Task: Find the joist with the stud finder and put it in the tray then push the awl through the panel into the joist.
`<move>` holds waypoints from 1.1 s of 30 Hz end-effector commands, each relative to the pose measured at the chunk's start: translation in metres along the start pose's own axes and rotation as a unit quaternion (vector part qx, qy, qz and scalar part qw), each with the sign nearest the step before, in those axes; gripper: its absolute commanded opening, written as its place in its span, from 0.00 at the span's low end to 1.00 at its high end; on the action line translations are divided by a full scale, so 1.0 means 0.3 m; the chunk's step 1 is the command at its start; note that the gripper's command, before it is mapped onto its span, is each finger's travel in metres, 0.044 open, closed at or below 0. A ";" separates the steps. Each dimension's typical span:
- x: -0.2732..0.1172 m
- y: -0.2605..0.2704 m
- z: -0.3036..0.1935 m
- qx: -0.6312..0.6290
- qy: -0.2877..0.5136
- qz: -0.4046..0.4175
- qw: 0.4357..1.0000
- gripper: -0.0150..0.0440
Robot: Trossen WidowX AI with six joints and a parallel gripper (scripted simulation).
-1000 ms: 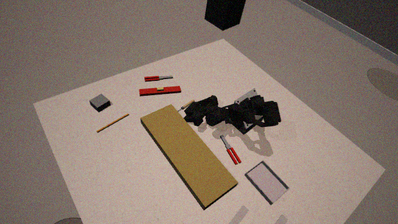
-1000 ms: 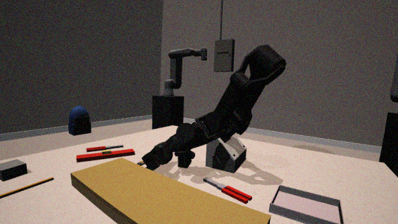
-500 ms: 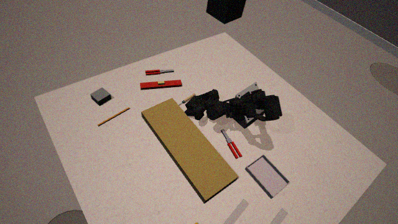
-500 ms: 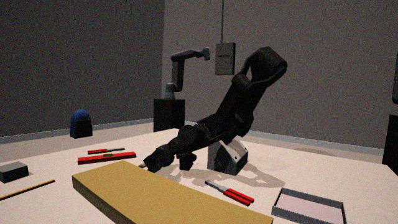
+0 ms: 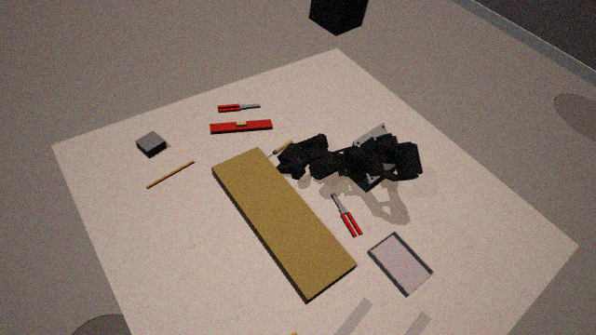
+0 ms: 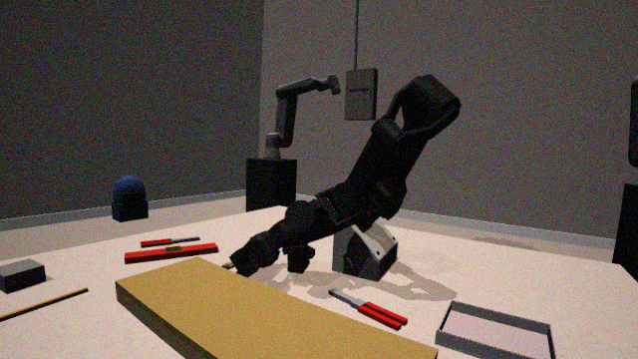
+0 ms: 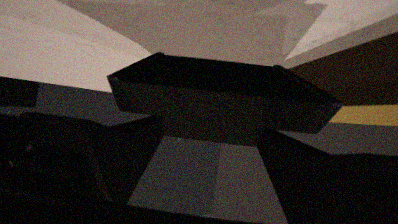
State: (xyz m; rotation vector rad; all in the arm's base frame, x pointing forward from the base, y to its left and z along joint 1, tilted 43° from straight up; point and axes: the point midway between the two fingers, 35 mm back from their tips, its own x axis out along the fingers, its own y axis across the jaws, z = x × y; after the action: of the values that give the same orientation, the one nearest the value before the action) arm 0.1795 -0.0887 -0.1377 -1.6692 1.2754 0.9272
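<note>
No lettering, brand, number or sign can be read in the top, exterior or wrist view (the pictures are dim and grainy throughout)
</note>
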 end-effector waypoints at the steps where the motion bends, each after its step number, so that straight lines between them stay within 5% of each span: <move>1: -0.001 0.000 0.007 -0.001 -0.005 -0.001 1.000 0.90; 13: 0.000 0.000 0.000 0.000 0.000 0.000 1.000 0.90; 16: 0.000 0.000 0.000 0.000 0.000 0.000 1.000 1.00; 33: -0.007 -0.001 -0.001 0.000 0.000 0.000 1.000 1.00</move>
State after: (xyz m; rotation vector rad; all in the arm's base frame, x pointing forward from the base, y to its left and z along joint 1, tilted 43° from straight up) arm 0.1798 -0.0885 -0.1370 -1.6709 1.2743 0.9275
